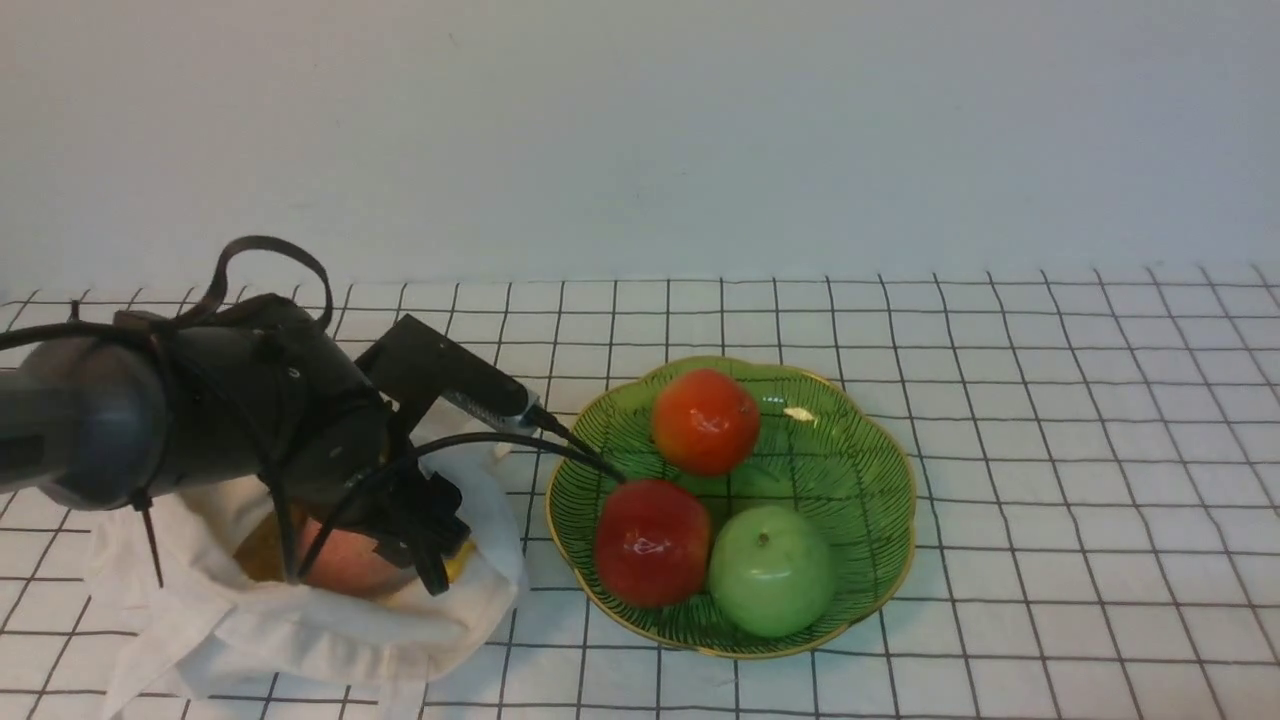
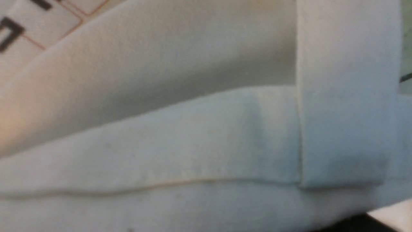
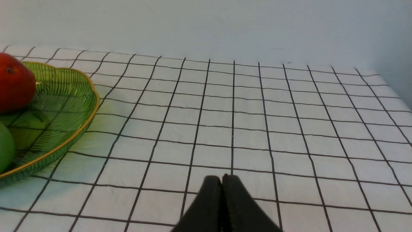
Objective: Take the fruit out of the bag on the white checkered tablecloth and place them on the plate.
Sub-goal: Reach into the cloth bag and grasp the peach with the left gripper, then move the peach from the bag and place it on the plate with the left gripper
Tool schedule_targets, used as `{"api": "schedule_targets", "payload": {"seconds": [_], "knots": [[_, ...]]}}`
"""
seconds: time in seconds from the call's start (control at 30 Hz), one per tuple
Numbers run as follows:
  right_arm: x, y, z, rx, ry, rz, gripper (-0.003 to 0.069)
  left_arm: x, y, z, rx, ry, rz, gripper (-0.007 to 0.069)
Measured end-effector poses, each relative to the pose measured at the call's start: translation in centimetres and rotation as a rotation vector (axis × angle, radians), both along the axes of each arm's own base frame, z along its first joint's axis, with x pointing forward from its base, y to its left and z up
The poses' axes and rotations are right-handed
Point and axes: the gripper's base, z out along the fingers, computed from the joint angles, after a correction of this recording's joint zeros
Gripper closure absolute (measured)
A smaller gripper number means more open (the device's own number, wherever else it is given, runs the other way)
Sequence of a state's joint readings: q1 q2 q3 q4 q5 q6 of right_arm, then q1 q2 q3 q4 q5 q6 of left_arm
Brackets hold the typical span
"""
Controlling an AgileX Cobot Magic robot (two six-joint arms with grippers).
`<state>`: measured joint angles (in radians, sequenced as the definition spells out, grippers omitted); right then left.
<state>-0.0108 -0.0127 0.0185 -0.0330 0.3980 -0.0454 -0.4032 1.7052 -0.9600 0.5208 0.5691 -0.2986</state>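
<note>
The left pincer [image 1: 415,545] was down in the mouth of the bag [image 1: 300,630], right against the pink-red peach [image 1: 345,570] — whether its jaws gripped that fruit could not be told, and its wrist view showed only blurred cloth. The bag lay on the white checkered tablecloth [image 1: 1050,400] just left of the plate [image 1: 880,470], which held a red-orange fruit [image 1: 705,420], a red fruit [image 1: 652,542] and a green apple [image 1: 770,585]. The right pincer [image 3: 222,185] was pressed together on nothing — raised over the cloth to the plate's right.
</note>
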Motion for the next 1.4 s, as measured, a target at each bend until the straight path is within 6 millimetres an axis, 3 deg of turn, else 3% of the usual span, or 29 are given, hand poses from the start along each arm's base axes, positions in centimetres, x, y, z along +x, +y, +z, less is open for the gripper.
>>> {"api": "schedule_targets", "payload": {"seconds": [0.1,0.13,0.17,0.33,0.5,0.7,0.9,0.93,0.97,1.17,1.23,1.4], "knots": [[0.0,0.0,0.0,0.000,0.000,0.000,0.0673,-0.5,0.4,1.6,0.000,-0.023,0.021,0.0083],[0.0,0.0,0.0,0.000,0.000,0.000,0.0673,-1.1,0.6,3.1,-0.020,-0.052,0.036,0.0083],[0.0,0.0,0.0,0.000,0.000,0.000,0.0673,-1.1,0.6,3.1,-0.021,-0.050,0.038,0.0083],[0.0,0.0,0.0,0.000,0.000,0.000,0.0673,-3.2,1.0,6.7,-0.151,-0.076,0.131,0.0083],[0.0,0.0,0.0,0.000,0.000,0.000,0.0673,-4.7,0.8,7.7,-0.245,-0.022,0.171,0.0083],[0.0,0.0,0.0,0.000,0.000,0.000,0.0673,-6.5,-0.7,9.4,-0.485,0.052,0.153,0.0083],[0.0,0.0,0.0,0.000,0.000,0.000,0.0673,-6.9,-5.2,11.5,-0.793,-0.058,-0.046,0.0083],[0.0,0.0,0.0,0.000,0.000,0.000,0.0673,-6.9,-5.2,11.5,-0.793,-0.058,-0.046,0.0083],[0.0,0.0,0.0,0.000,0.000,0.000,0.0673,-6.7,-6.7,11.6,-0.850,-0.117,-0.083,0.0083],[0.0,0.0,0.0,-0.002,0.000,0.000,0.0673,-4.8,-11.1,9.8,-0.915,-0.191,-0.124,0.0083],[0.0,0.0,0.0,-0.002,0.000,-0.001,0.0673,-3.3,-13.3,8.8,-0.906,-0.196,-0.158,0.0083],[0.0,0.0,0.0,-0.002,0.000,-0.001,0.0673,-0.7,-16.1,7.1,-0.897,-0.195,-0.188,0.0083]]}}
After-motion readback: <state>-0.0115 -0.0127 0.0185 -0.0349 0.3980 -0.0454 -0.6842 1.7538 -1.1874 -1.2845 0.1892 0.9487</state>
